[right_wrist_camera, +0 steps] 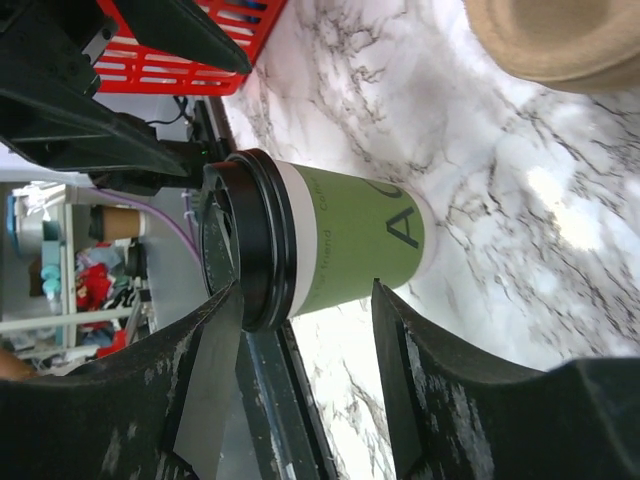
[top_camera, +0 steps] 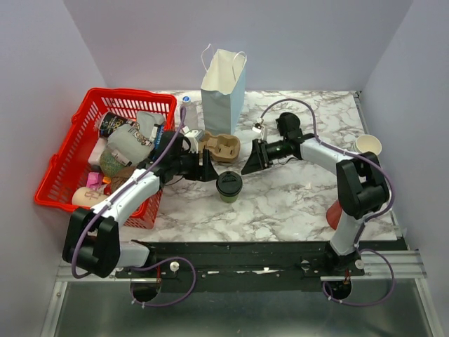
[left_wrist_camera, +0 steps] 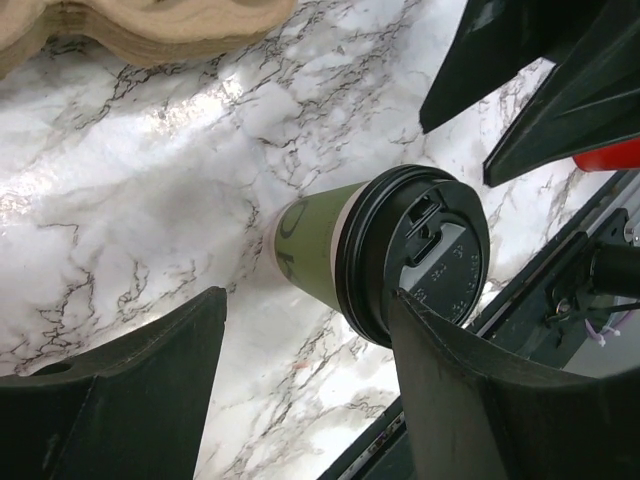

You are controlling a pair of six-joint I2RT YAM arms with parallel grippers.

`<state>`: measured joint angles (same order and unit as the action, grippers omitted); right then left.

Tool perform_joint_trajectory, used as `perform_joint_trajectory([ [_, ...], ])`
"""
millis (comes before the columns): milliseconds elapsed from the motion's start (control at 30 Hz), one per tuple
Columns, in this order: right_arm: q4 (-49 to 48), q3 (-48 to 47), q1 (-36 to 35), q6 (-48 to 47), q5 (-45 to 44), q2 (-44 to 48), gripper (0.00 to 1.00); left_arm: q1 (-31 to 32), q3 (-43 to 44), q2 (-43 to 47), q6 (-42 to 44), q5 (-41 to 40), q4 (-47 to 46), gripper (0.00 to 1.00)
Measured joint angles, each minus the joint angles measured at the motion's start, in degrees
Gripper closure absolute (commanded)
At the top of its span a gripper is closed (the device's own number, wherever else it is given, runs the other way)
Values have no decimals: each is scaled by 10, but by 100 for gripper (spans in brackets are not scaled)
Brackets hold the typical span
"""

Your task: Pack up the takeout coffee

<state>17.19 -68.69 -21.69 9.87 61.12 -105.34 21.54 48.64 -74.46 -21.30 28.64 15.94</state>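
The takeout coffee, an olive-green paper cup with a black sip lid, stands upright on the marble table between my two grippers. My left gripper is open just left of it and behind it. In the left wrist view the cup lies just beyond that gripper's spread fingertips, untouched. My right gripper is open just right of the cup and behind it. In the right wrist view the cup lies just beyond that gripper's fingertips, with no contact visible.
A pale paper bag stands open at the back centre. A brown pulp cup carrier lies just behind the grippers. A red basket of items is at the left. A white-rimmed cup and a red cup stand at the right.
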Motion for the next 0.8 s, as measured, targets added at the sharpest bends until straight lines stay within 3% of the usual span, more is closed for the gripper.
perform_joint_trajectory([
  [133,13,8,5,-17,-14,16,39,0,0,-12,0,0,1,27],
  [333,38,19,6,-83,-22,50,22,0,2,-19,-3,0,-2,27],
  [500,39,34,-1,-188,-30,121,15,-1,3,-22,-4,2,-4,26],
  [800,7,54,-98,-351,-80,164,12,-7,12,-7,4,-11,14,26],
])
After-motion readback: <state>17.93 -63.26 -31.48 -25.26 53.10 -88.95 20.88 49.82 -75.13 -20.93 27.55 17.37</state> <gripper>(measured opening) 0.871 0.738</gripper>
